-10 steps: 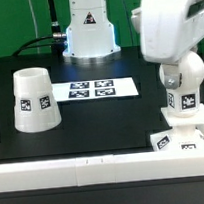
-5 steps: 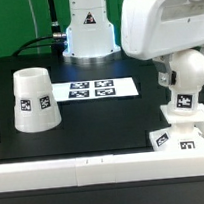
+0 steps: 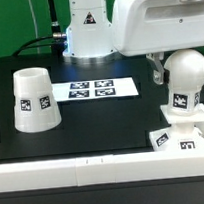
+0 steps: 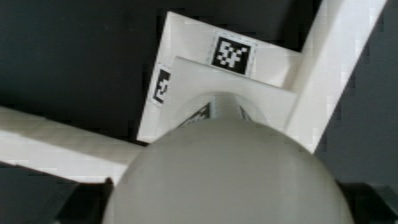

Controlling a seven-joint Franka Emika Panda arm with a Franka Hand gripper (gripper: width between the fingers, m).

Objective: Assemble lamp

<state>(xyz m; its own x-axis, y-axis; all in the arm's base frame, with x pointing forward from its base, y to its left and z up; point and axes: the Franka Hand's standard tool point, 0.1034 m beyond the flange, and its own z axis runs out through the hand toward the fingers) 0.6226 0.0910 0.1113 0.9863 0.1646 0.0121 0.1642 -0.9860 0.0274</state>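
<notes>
The shade (image 3: 35, 99) sits mouth-up near the table's left edge, probably parked there until the bulb is in. The marker board (image 3: 92, 90) lies flat mid-table toward the back. Over by the front right corner, the bulb (image 3: 184, 75) stands upright with its neck down at the base (image 3: 179, 135), which is pushed against the front border bar (image 3: 86, 170), likely so it can't slide. The arm (image 3: 148, 21) hangs right above it, with the claw partly showing. It's closed on the bulb, tbh.
</notes>
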